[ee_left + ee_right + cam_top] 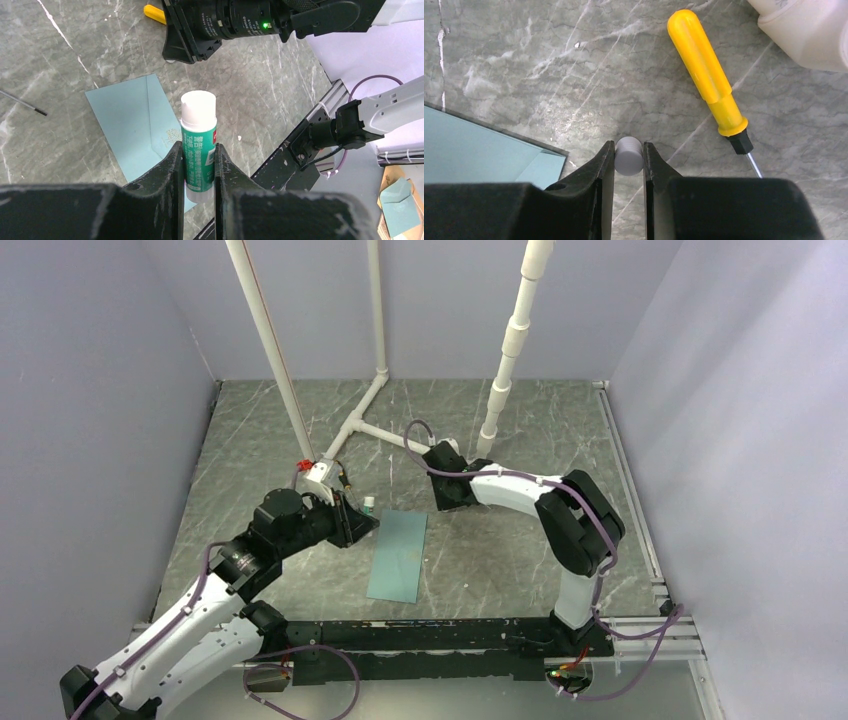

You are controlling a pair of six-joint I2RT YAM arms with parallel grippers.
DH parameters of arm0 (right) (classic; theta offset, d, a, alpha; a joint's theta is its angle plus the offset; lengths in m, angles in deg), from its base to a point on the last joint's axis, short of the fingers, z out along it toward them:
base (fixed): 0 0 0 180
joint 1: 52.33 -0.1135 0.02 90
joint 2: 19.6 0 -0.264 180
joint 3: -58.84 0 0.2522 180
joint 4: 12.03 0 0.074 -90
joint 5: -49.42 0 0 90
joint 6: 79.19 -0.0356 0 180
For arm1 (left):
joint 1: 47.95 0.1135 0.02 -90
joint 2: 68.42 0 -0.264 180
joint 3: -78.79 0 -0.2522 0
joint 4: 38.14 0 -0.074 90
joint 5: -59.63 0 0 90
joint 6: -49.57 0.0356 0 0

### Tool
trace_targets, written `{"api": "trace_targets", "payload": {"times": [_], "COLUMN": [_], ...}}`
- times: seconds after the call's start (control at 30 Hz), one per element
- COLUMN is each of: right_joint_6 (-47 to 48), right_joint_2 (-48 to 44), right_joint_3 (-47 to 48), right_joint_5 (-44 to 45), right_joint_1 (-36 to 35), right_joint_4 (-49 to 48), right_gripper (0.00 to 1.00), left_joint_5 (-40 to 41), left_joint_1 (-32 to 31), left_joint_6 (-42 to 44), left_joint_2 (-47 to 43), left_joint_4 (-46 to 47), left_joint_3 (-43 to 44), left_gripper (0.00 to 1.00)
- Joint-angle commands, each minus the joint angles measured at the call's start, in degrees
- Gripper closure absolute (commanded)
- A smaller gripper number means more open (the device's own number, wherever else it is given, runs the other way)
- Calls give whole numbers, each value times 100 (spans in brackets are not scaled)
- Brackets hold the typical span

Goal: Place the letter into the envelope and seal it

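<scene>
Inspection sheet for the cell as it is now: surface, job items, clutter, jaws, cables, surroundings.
Surface: grey marbled table.
Job's things: envelope lies flat mid-table, flap apparently folded down; letter not seen in any view.
Clutter: yellow-handled screwdriver lies on the table, apart from the envelope.
Grippers: left gripper has its jaws shut on an upright green glue stick above the envelope's edge; right gripper has its jaws against both sides of a small pale cylinder.
Cables: purple cables run along both arms and loop at the near edge; none on the envelope.
Surroundings: white pipes, lavender walls.
</scene>
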Motion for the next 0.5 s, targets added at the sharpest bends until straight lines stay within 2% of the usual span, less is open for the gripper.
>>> {"api": "trace_targets", "payload": {"times": [0.0,0.13,0.33,0.47], "right_joint_6": [58,134,97,-194], "right_joint_2": [-448,-1299,-2949,-3560], "right_joint_3": [203,121,-195,-351], "right_joint_5": [-219,-941,-3213,-4634], "right_joint_1": [37,42,111,112], "right_joint_4": [58,163,-439,-1095], "right_gripper": [100,100,100,100], "left_joint_5": [-219,-751,-1806,-2273], "left_joint_1": [-5,-5,-12,-22], "left_joint_6": [109,400,805,1013], "left_joint_2": [-35,64,396,521], "left_joint_4": [430,760,1048,1122], "left_joint_3": [26,58,284,426], "left_gripper": [98,98,98,97]}}
